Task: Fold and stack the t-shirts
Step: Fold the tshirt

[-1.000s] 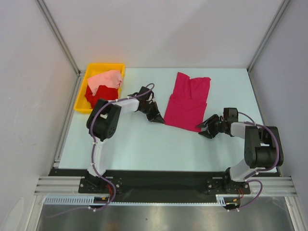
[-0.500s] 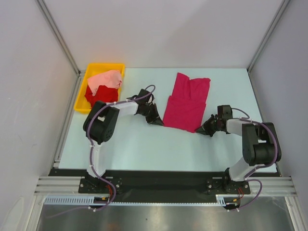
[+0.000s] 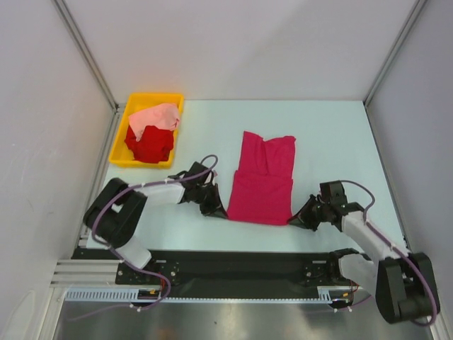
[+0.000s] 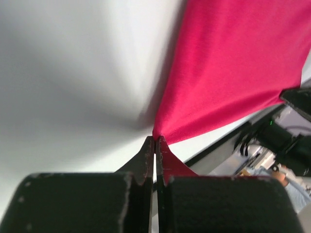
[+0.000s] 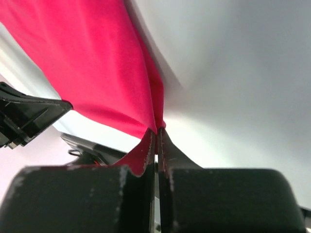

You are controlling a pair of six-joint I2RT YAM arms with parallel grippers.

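A magenta-crimson t-shirt [image 3: 262,180] lies lengthwise in the middle of the table, its hem toward the near edge. My left gripper [image 3: 221,212] is shut on its near left corner, seen pinched between the fingertips in the left wrist view [image 4: 156,140]. My right gripper [image 3: 294,221] is shut on the near right corner, and the cloth [image 5: 97,63] runs up from the closed tips [image 5: 156,130]. A bright red t-shirt [image 3: 150,144] and a pale salmon-pink t-shirt [image 3: 157,117] lie crumpled in the yellow bin [image 3: 122,131].
The yellow bin stands at the far left of the table. The black base rail [image 3: 241,265] runs along the near edge, close behind both grippers. Grey walls enclose the table on three sides.
My right gripper has shut on the shirt's near right corner. Both grippers have pulled the magenta-crimson shirt toward the near edge and a little left, and it now lies straighter.
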